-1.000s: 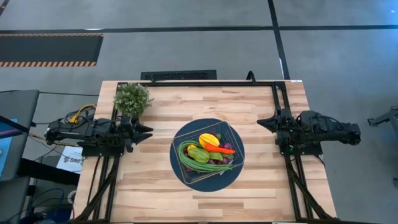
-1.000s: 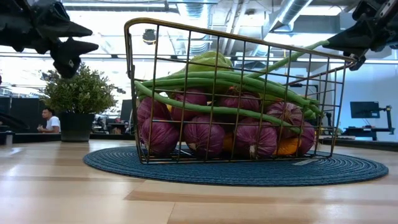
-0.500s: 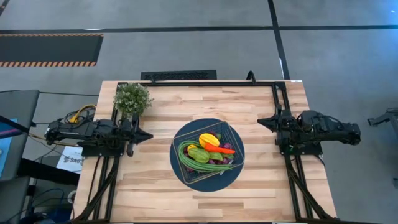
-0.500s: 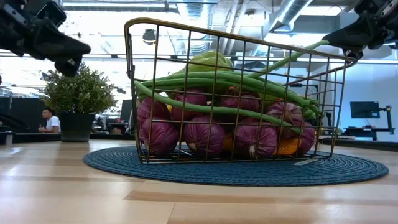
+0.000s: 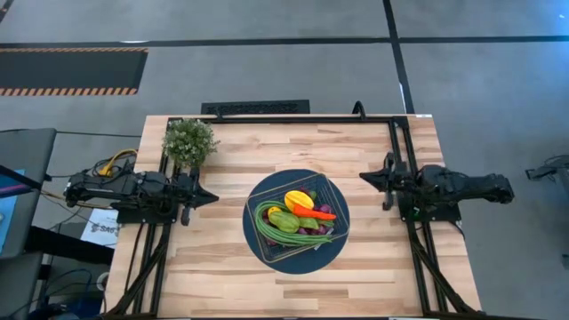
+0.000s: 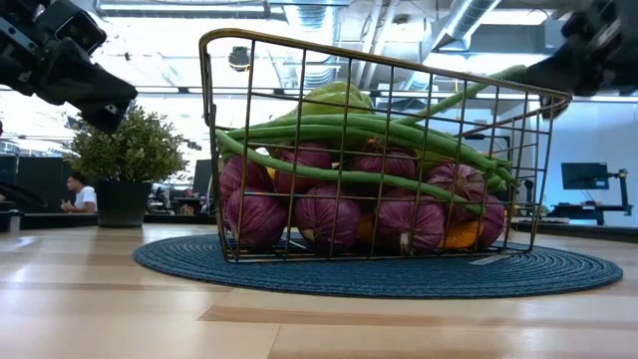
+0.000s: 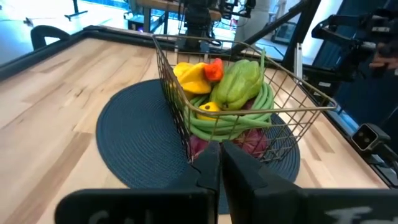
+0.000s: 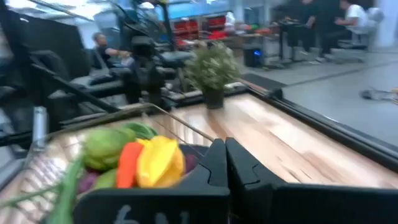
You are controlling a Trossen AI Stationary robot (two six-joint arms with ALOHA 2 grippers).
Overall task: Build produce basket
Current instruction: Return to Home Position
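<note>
Since a moment ago the left gripper shifted a little; the right gripper crept inward. Both have fingers pressed together, empty. The basket of produce sits between them on a blue mat, seemingly nearer the right. The table is wooden, with a plant at its corner.

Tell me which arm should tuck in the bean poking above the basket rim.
Right, probably. The bean pokes out on that side of the basket, and the right gripper sits nearer it than the left gripper. Both are shut.
</note>
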